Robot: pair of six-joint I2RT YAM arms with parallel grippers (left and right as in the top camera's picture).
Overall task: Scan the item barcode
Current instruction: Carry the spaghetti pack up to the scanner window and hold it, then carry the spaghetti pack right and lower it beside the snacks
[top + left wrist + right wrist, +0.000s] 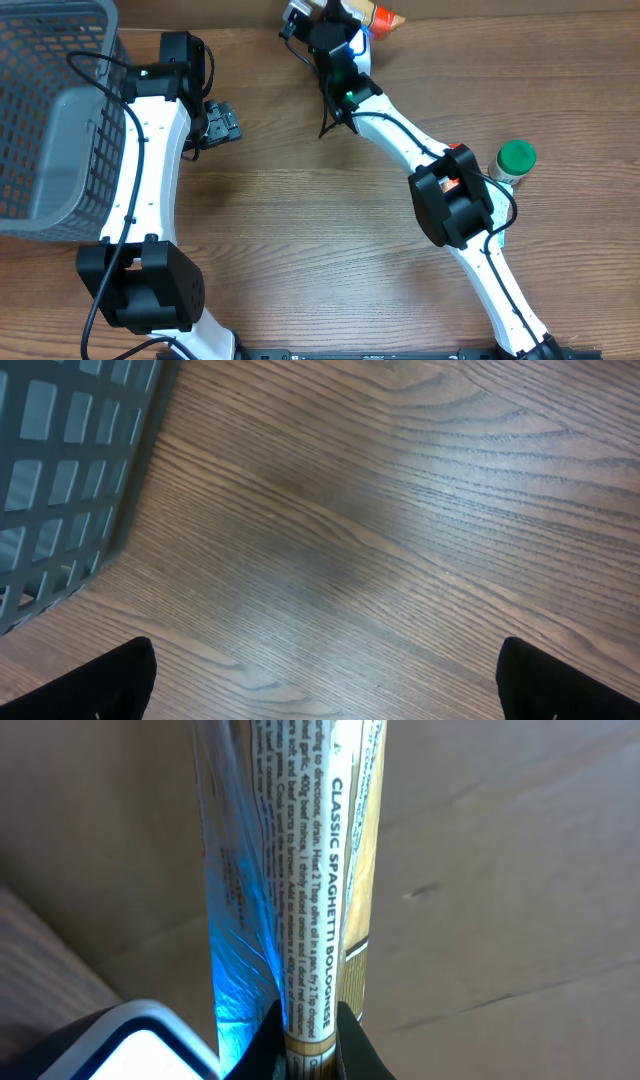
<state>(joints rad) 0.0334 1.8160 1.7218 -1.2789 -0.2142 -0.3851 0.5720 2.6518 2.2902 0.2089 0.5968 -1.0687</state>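
At far table (380,540) edge, right claw (308,1038) pinched almost closed on the end of the spaghetti pack (310,870). Pack stands upright in the wrist view, with blue light on its left side. White scanner (110,1045) just beside pack, lower left. Left claw (320,680) spread wide, holding nothing, hovering over table beside grey basket (60,470). Green-capped jar (515,160) near right arm's elbow, well apart from pack.

We take this for a mock shop checkout on a lab bench. A grey shopping basket (60,470) lies beyond and left of the left fingers (90,680). A printed spaghetti packet (300,870) stands between the right fingers (262,1045), with a blue-glowing scanner (130,1040) just left of them, over a wood-grain table (400,510).
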